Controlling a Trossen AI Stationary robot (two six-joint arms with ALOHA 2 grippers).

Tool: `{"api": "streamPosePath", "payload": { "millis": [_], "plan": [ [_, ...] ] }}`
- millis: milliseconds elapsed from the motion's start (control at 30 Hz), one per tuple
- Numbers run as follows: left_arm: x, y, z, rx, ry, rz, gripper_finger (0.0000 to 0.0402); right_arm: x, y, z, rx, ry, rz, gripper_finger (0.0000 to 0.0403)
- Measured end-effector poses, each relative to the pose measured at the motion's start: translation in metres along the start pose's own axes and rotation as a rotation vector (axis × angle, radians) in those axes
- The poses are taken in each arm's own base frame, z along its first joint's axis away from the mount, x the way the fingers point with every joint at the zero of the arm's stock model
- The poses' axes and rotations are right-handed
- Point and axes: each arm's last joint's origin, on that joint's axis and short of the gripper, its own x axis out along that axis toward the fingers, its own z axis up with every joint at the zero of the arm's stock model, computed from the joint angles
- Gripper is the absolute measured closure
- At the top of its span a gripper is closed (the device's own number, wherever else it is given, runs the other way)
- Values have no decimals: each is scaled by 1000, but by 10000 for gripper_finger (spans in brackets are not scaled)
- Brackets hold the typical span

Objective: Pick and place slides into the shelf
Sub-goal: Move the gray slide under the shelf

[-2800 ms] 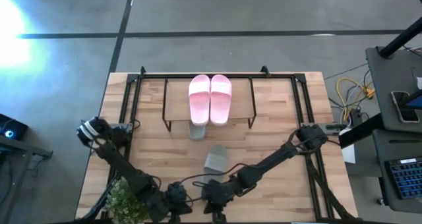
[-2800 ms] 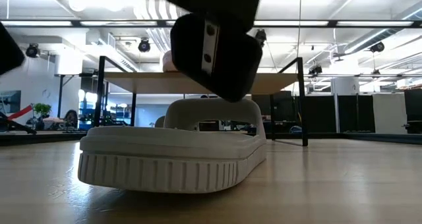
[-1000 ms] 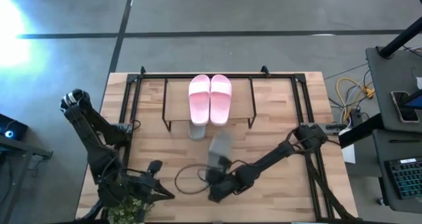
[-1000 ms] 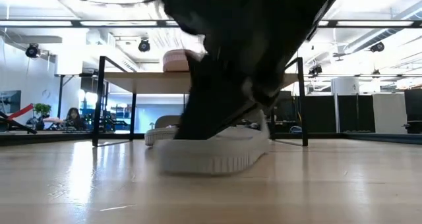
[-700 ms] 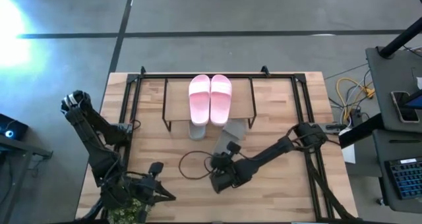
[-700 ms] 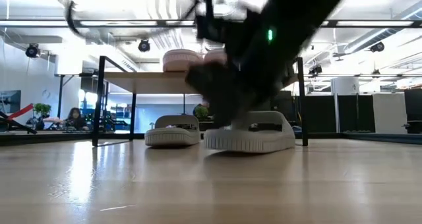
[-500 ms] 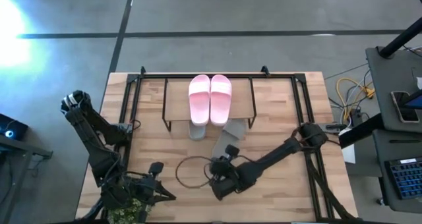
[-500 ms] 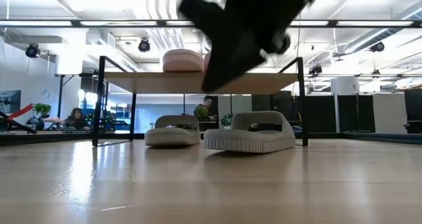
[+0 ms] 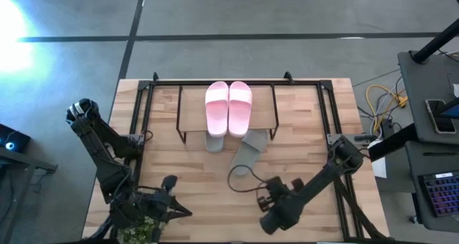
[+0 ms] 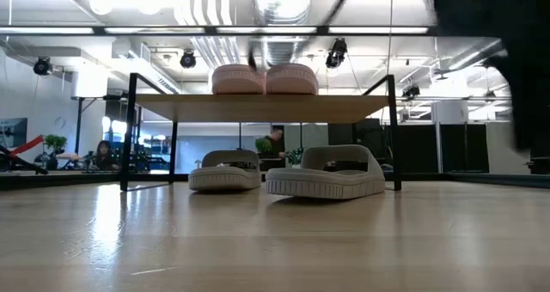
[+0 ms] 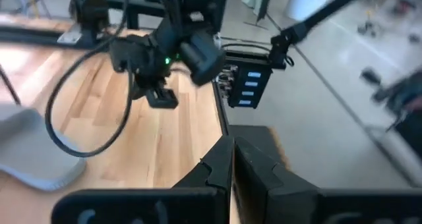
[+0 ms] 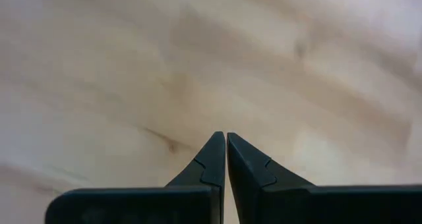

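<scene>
Pale wood-grain table (image 9: 179, 172) — matt foam-like slides (image 9: 229, 108), black metal shelf (image 9: 179, 118) legs

A light wooden table (image 9: 186, 172) carries the shelf (image 9: 190, 111), standing toward its far edge. One grey-green slide (image 9: 214, 142) lies under the shelf's front edge; the other (image 9: 246, 152) lies angled just beside it, half under the shelf, toe pointing outward.

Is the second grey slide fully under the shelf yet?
Not fully. The angled grey slide sticks out from under the shelf's front edge, by the right front leg.
</scene>
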Motion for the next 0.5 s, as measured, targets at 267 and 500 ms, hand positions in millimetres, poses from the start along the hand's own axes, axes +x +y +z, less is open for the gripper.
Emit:
{"api": "streamPosePath", "payload": {
  "millis": [267,500],
  "plan": [
    [2,2,0,-236,-11,20,401,48,2,22,308,37,175,394],
    [2,0,-4,-259,-5,25,401,69,-49,44,562,-130,164,394]
  ]
}}
